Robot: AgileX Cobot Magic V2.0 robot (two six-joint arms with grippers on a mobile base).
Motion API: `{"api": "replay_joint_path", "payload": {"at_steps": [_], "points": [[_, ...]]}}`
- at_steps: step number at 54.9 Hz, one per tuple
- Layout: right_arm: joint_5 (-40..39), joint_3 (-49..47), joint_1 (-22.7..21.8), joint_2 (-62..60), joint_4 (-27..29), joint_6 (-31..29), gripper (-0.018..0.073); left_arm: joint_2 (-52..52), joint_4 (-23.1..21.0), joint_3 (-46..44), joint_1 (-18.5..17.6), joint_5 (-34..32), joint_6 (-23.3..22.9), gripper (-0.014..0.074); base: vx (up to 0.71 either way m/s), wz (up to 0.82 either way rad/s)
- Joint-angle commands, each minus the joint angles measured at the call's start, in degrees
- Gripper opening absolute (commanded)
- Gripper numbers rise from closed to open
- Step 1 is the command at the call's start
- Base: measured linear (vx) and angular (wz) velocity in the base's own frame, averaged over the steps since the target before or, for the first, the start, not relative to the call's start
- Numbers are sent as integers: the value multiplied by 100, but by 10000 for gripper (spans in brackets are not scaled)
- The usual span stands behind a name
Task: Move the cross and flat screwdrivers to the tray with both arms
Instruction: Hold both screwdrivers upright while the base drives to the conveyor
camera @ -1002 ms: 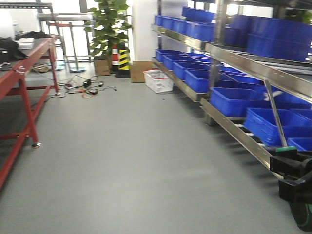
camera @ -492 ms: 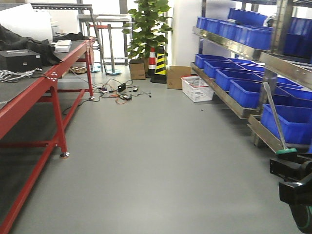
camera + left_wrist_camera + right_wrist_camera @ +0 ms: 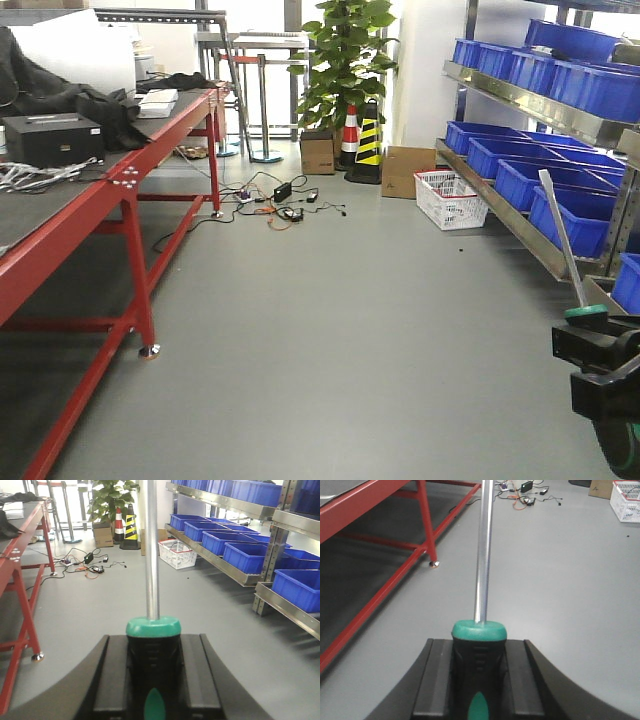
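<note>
The left claw (image 3: 153, 641) is clamped on the black-and-green handle of the first screwdriver (image 3: 152, 580). Its two black fingers (image 3: 112, 675) press the handle from either side, and the silver shaft runs straight up and away past the top of the wrist view. The right claw (image 3: 479, 647) grips the second screwdriver (image 3: 482, 580) the same way, handle squeezed between the fingers, green collar just beyond them and shaft pointing out over the grey floor (image 3: 570, 580). At the near right edge of the front view a black claw (image 3: 588, 330) carries a green-collared screwdriver (image 3: 560, 245) whose shaft leans up and slightly left; this is the right arm. Both tools are held in the air above the floor, well apart from the red counter (image 3: 90, 200) along the left. On the right stand metal shelves (image 3: 520, 90) with blue crates (image 3: 505, 155). At the far end are a white basket (image 3: 450, 198), a plant (image 3: 345, 60), striped cones (image 3: 362, 140) and loose cables (image 3: 280, 205) on the floor.
</note>
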Motion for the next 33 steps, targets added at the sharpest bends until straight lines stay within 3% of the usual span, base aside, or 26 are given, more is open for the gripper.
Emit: {"api": "replay_joint_path", "payload": {"at_steps": [1,14,33], "points": [[-496,-179,-10,-65,-40,-40,-8,-6,-157,-147,-20,-463,-50,1,54,-9],[-497,-179,-10,-50,-40,-40,-8,-5,-157,-147,-20,-462,-50,1,52,-32],[-431,-179,-10,-49,-40,-40,-8,-5,-157,-147,-20,-462,-50,1,49,-70]]}}
